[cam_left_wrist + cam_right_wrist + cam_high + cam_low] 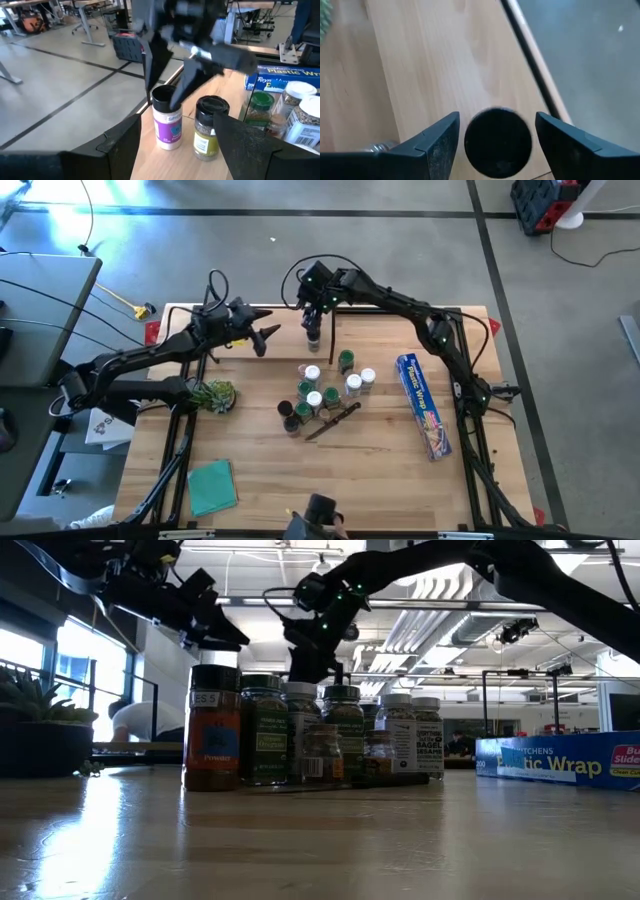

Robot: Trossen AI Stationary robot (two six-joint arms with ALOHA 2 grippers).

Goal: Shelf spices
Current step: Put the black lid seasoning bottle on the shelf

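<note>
— where were the jars?

— two stood on the shelf [330,330] at the far edge of the table [330,470]: a purple-label jar [167,117] with a black cap and a yellow-label jar [209,127] just beside it. the rest sat in a cluster of jars [325,390] mid-table, with a knife [333,420] lying at its near side.

— and my right gripper?

— i had the right gripper [497,137] directly above the purple-label jar's black cap, one finger on each side. in the wrist view i saw a gap between each finger and the cap, so it was spread wide, not clamping.

— the left one?

— the left gripper [268,335] hung just left of those two jars, fingers apart, holding nothing. the blue wrap box [423,405] lay well off to the right of the cluster.
</note>
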